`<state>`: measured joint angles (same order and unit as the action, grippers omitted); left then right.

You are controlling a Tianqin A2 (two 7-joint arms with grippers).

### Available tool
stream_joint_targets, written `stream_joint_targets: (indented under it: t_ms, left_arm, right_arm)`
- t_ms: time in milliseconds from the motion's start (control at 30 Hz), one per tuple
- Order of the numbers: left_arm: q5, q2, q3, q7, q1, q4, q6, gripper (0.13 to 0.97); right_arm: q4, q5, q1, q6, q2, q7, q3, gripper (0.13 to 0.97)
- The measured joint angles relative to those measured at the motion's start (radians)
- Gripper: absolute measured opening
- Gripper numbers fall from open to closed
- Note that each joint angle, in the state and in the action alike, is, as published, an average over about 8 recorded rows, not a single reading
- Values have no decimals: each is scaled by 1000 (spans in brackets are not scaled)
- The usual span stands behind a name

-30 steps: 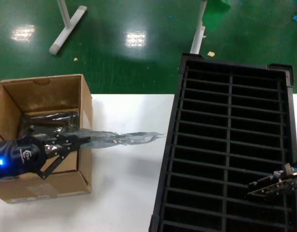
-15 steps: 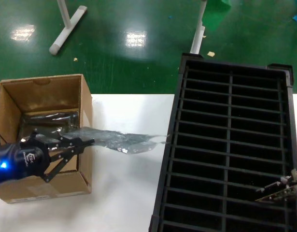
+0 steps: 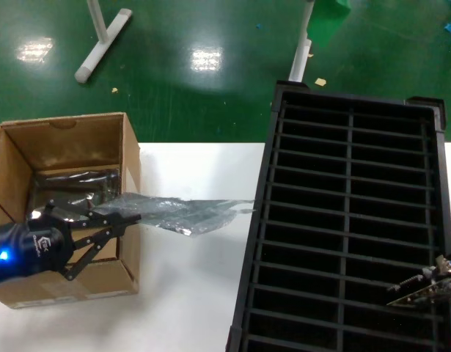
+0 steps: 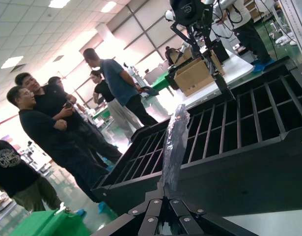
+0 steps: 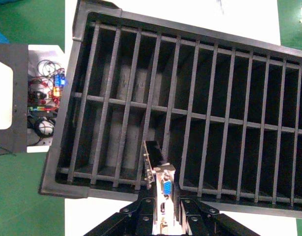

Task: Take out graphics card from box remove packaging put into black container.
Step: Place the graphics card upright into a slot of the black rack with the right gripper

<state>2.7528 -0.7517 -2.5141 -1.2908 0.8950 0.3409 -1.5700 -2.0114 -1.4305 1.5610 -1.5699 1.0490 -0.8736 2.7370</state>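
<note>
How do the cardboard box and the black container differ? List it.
The box is brown cardboard, small and undivided; the black container is plastic, far larger, ribbed into many narrow slots. The box still holds shiny grey bags; the container's slots look empty. Both sit open-topped on the white table.

We find almost nothing readable. The left gripper point(image 3: 130, 218) carries a small white logo on its dark housing, letters too small to make out. The box point(image 3: 71, 279) bears a pale label on its front, print illegible.
</note>
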Motion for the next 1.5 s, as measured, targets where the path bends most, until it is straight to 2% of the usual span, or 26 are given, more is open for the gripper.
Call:
stream_joint_targets:
  t_ms: [367,767,1333,1500]
  left_arm:
    - [0,9,7,1,1,-32,0,142]
    - [0,18,8,3,4,-50,0,142]
    - [0,21,6,4,4,-51,0,142]
    - [0,21,4,5,5,-52,0,142]
  right_arm:
    - [34,24,-24,0,-45,5,-6,196]
    - [31,39,-76,0,-50,1,-45,196]
    - [23,89,-189,0,-76,11,-166,196]
    - [29,95,-212,0,-84,18,-192,234]
